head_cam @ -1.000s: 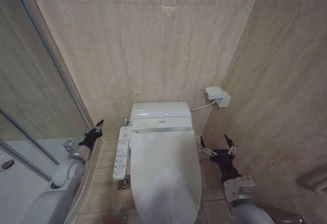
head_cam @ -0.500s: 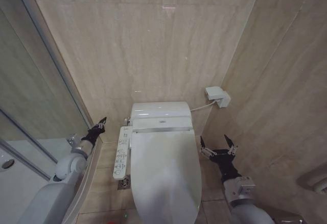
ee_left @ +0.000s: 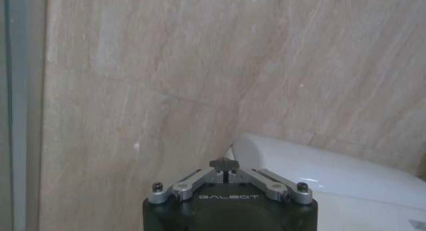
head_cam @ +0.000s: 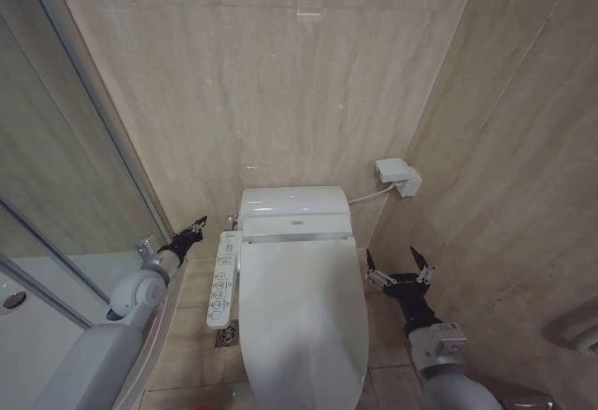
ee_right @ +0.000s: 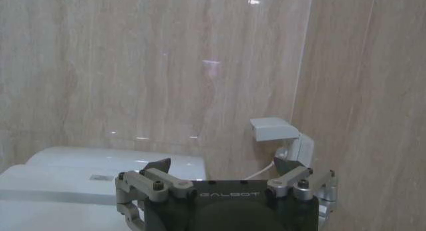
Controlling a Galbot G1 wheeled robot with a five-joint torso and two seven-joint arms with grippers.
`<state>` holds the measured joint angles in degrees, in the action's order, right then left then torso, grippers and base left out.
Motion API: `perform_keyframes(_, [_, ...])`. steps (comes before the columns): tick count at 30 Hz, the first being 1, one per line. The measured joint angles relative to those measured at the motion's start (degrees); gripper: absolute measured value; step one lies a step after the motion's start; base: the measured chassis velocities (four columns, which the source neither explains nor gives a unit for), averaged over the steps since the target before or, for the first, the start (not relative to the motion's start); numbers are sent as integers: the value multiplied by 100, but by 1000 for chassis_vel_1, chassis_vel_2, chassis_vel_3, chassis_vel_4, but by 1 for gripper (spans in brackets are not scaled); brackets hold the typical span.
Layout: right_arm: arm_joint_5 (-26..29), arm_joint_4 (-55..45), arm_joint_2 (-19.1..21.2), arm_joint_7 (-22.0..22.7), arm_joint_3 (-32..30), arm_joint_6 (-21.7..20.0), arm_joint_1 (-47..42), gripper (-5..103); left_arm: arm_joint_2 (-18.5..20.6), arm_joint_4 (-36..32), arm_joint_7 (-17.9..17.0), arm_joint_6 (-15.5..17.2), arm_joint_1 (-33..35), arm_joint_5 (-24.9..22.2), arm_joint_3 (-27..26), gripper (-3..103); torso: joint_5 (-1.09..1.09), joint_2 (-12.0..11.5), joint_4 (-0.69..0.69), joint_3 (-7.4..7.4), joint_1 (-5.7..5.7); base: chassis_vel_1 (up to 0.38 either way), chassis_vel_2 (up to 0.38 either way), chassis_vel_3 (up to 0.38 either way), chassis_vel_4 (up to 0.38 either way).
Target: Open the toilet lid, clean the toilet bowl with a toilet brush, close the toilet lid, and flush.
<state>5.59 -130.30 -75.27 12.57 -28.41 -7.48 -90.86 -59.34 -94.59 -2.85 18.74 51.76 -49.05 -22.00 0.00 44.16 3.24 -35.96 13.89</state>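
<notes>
The toilet lid [head_cam: 304, 321] is seen lying flat and closed over the toilet bowl [head_cam: 245, 354], so the opening step is judged not yet done. The left end effector [head_cam: 194, 226] is held just beside the side button panel [head_cam: 222, 279], near the hinge end of the lid, with its fingers pressed together at the tip. The right end effector [head_cam: 399, 265] is held on the other side of the toilet, apart from the lid, with its 2 fingers spread wide.

A slip is judged the chief risk: the lid is glossy, smooth plastic with a rounded oval edge, and little purchase is offered to closed metal fingers. The button panel could be pressed by accident, since it is set so near the left end effector. The white wall box [head_cam: 398, 176] and its cable could be snagged by the right arm. Hard polished stone-look tiles are seen on both walls [head_cam: 280, 83], so any knock would be unforgiving.
</notes>
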Motion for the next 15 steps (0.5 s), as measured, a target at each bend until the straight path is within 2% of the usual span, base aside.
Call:
perform_keyframes(8, [0,0,0,0,0,0,0,100,229,134,-32,383,-254,20,201,0,0,0,0,0,0,0,0,0,0])
perform_keyframes(15, [0,0,0,0,0,0,0,100,311,202,14,595,-488,-121,400,0,0,0,0,0,0,0,0,0,0])
